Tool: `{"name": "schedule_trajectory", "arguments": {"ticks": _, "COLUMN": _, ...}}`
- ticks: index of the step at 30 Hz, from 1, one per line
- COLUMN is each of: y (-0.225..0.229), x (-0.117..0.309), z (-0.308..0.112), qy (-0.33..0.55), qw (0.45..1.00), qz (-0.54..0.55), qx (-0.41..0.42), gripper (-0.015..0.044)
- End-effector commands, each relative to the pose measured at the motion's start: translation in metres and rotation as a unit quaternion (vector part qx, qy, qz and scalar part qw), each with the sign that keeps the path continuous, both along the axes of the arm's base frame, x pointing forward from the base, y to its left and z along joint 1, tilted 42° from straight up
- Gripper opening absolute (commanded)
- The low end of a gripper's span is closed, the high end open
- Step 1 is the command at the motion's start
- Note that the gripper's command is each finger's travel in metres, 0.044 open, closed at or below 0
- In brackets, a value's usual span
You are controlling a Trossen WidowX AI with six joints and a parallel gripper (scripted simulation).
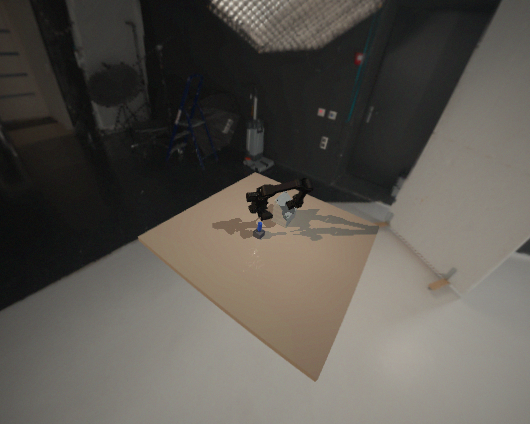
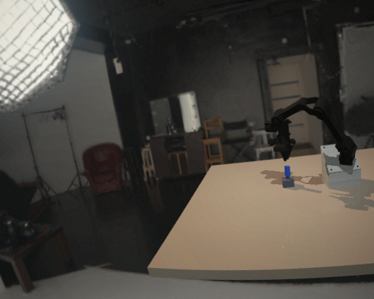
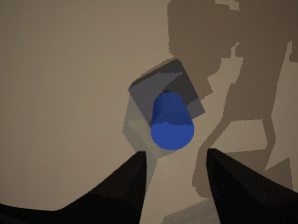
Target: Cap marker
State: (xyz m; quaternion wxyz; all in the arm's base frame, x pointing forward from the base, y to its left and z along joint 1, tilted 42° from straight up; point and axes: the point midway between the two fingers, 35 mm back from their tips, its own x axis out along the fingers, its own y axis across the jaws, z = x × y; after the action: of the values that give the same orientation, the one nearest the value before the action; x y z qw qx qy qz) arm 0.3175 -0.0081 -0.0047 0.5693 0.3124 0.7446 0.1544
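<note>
The blue cap stands upright on top of the marker, above the dark grey holder block. The cap covers most of the marker; only a short narrow part shows below it in the exterior view. How far down the cap sits is too small to tell. My gripper points down just above the cap, touching nothing. Its fingers are partly open, with a gap between them and nothing held.
The table bears the arm's light grey base block, behind the holder block in the top view and to its right in the exterior view. The arm's shadow falls around the holder block.
</note>
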Motion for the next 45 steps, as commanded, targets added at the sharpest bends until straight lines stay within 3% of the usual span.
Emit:
{"name": "schedule_trajectory", "arguments": {"ticks": 1, "y": 0.003, "x": -0.001, "z": -0.003, "qy": -0.146, "qw": 0.974, "qz": 0.170, "qx": 0.036, "gripper": 0.0046}}
{"name": "schedule_trajectory", "arguments": {"ticks": 3, "y": 0.003, "x": -0.001, "z": -0.003, "qy": -0.146, "qw": 0.974, "qz": 0.170, "qx": 0.036, "gripper": 0.0000}}
{"name": "schedule_trajectory", "arguments": {"ticks": 45, "y": 0.029, "x": -0.008, "z": -0.033, "qy": -0.146, "qw": 0.974, "qz": 0.170, "qx": 0.037, "gripper": 0.0000}}
